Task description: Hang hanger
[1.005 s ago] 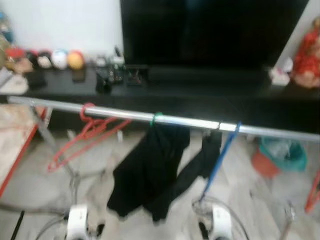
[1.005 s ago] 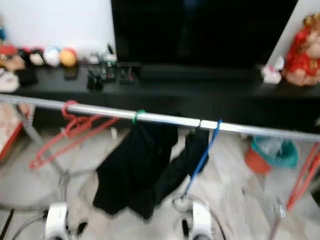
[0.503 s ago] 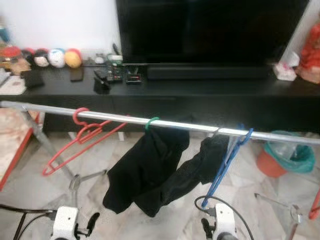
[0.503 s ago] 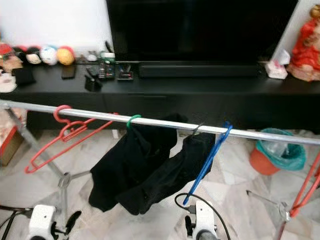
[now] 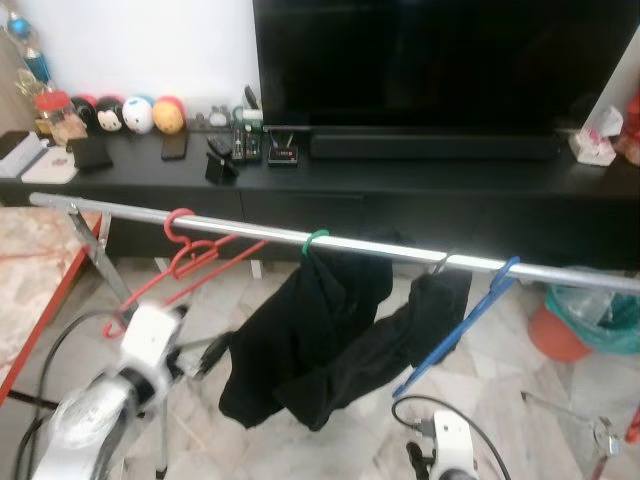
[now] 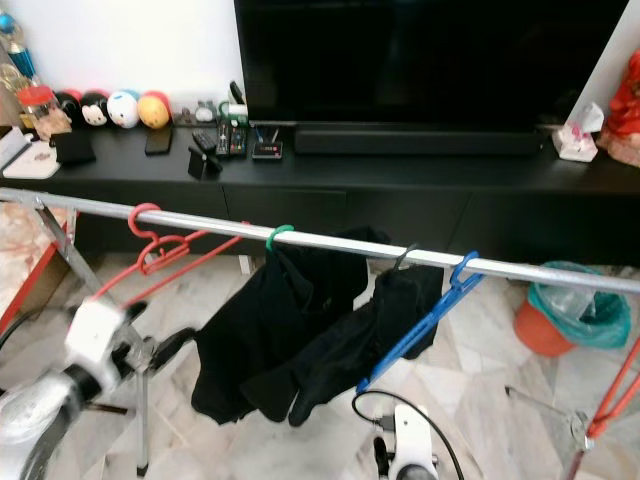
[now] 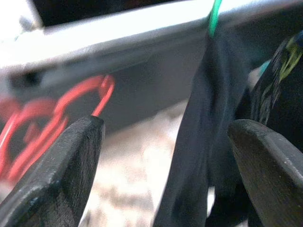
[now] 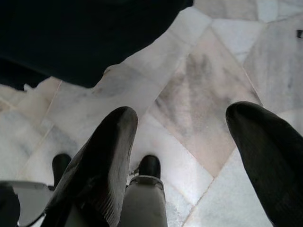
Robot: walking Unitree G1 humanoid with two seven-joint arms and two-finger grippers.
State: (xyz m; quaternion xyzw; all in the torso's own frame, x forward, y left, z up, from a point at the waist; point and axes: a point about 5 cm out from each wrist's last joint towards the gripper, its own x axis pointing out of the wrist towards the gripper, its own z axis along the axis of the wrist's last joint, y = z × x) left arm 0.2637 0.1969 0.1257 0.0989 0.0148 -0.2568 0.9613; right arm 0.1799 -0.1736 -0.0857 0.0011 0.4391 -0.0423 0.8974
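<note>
Though the task names one hanger, I count several already on the silver clothes rail [image 5: 380, 247]: a red hanger [image 5: 190, 262] near its left end, a green hook [image 5: 314, 240] around the middle carrying a black garment [image 5: 300, 340], then a dark hook with more black cloth, and a blue hanger [image 5: 455, 325] hooked on toward the right end and tilted. I hold no hanger, so I judge the hanging either finished or the next hanger not yet fetched; I cannot tell which.

My left gripper [image 5: 215, 352] is raised below the rail's left part, just beside the lower bar of the red hanger and the hem of the black garment. In its wrist view my fingers [image 7: 61, 165] stand wide apart, empty, looking at the rail, the red hanger and the green hook. My right gripper [image 8: 182, 156] hangs low over the marble floor [image 8: 199, 80], fingers likewise spread and empty.

Behind the rail runs a black TV console [image 5: 420, 185] with a television [image 5: 440, 60], remotes and small round toys [image 5: 125, 113]. A teal-lined bin [image 6: 565, 315] stands under the rail's right end.
</note>
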